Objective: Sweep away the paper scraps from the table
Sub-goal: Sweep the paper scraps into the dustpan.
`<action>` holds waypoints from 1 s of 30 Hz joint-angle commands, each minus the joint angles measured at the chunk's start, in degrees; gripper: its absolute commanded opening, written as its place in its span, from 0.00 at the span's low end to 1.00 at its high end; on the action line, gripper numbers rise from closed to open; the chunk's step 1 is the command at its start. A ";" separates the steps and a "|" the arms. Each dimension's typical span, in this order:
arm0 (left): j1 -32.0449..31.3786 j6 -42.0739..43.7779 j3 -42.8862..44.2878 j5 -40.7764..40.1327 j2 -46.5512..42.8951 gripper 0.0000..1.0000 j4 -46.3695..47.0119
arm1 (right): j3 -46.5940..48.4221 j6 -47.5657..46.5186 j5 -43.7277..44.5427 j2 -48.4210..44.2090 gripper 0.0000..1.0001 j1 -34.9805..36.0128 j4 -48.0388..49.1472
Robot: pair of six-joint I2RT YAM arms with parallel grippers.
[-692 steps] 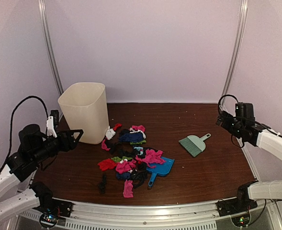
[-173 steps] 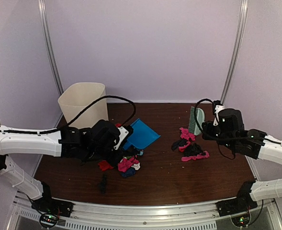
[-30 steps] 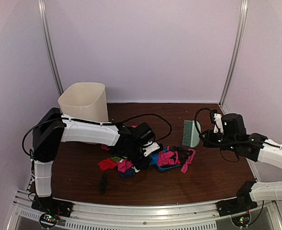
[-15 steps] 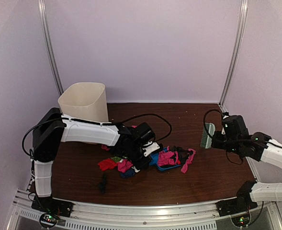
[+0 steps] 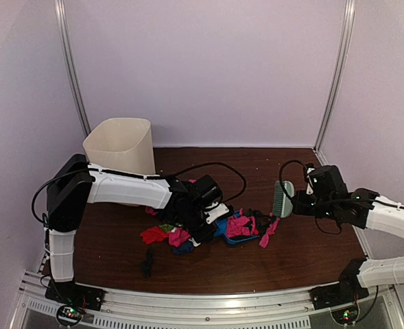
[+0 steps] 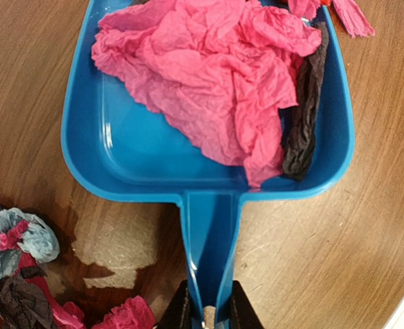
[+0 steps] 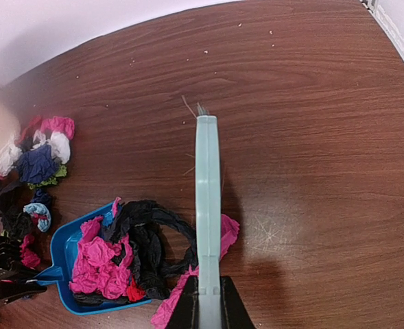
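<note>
The blue dustpan (image 6: 140, 151) lies flat on the table (image 5: 304, 247), and my left gripper (image 6: 210, 312) is shut on its handle (image 6: 212, 253). Inside it are a crumpled pink paper scrap (image 6: 215, 75) and a black one (image 6: 301, 116). My right gripper (image 7: 207, 308) is shut on the pale green brush (image 7: 207, 199), held on edge just right of the pan's mouth. A pink strip (image 7: 228, 229) lies under the brush, and black scraps (image 7: 143, 233) spill over the pan's lip. In the top view the brush (image 5: 282, 197) stands right of the filled dustpan (image 5: 237, 236).
A cream waste bin (image 5: 121, 157) stands at the back left. More scraps (image 5: 167, 236) lie left of the pan, under and around my left arm, with a black bit (image 5: 147, 260) nearer the front rail. Another cluster (image 7: 37, 161) sits further back.
My right gripper swung the brush out to the right, then back left next to the scraps at the pan's mouth. The left arm and dustpan stayed put during that swing.
</note>
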 commanded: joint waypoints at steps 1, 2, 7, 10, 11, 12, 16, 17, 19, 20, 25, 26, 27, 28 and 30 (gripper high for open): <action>-0.25 -0.45 1.09 0.38 0.41 0.00 1.43 | 1.28 -0.14 3.00 1.99 0.00 1.61 -0.18; -0.29 -0.46 1.09 0.43 0.42 0.00 1.39 | 1.98 0.44 5.39 2.19 0.00 1.89 -2.16; -0.22 -0.18 1.09 1.17 0.51 0.00 1.33 | 3.30 0.81 10.75 -2.17 0.00 2.13 -5.87; -0.30 -0.17 1.09 1.23 0.55 0.00 1.31 | 4.75 2.12 12.99 -5.06 0.00 2.10 -8.86; -0.26 -0.17 1.09 1.29 0.51 0.00 1.32 | 5.04 2.58 13.38 -5.48 0.00 2.15 -9.62; -0.30 -0.17 1.09 1.28 0.53 0.00 1.33 | 5.12 3.01 13.44 -5.91 0.00 2.09 -10.09; -0.30 -0.17 1.01 1.54 0.54 0.00 1.32 | 5.38 6.01 13.68 -6.12 0.00 2.14 -13.21; -0.30 -0.13 1.01 1.56 0.61 0.00 1.31 | 5.58 7.07 13.71 -5.80 0.00 2.16 -14.37; -0.30 -0.04 0.96 2.11 0.57 0.00 1.34 | 6.76 10.33 14.74 -4.19 0.00 2.34 -17.79; -0.30 0.04 0.99 2.21 0.57 0.00 1.09 | 7.69 11.76 15.40 -3.07 0.00 2.62 -20.01; -0.66 0.09 0.97 2.21 0.57 0.00 0.82 | 10.25 15.68 17.23 0.74 0.00 6.98 -26.28; -0.78 0.09 1.00 2.25 0.58 0.00 0.82 | 10.38 15.77 16.91 1.02 0.00 7.73 -26.10; -0.81 0.09 1.00 2.33 0.65 0.00 0.82 | 10.33 15.66 16.43 1.13 0.00 8.27 -25.56; -0.82 0.09 1.07 2.24 0.70 0.00 0.82 | 10.25 15.46 16.01 1.30 0.00 8.58 -25.07; -0.83 0.09 1.04 2.18 0.66 0.00 0.75 | 9.95 14.87 15.49 2.03 0.00 8.69 -24.21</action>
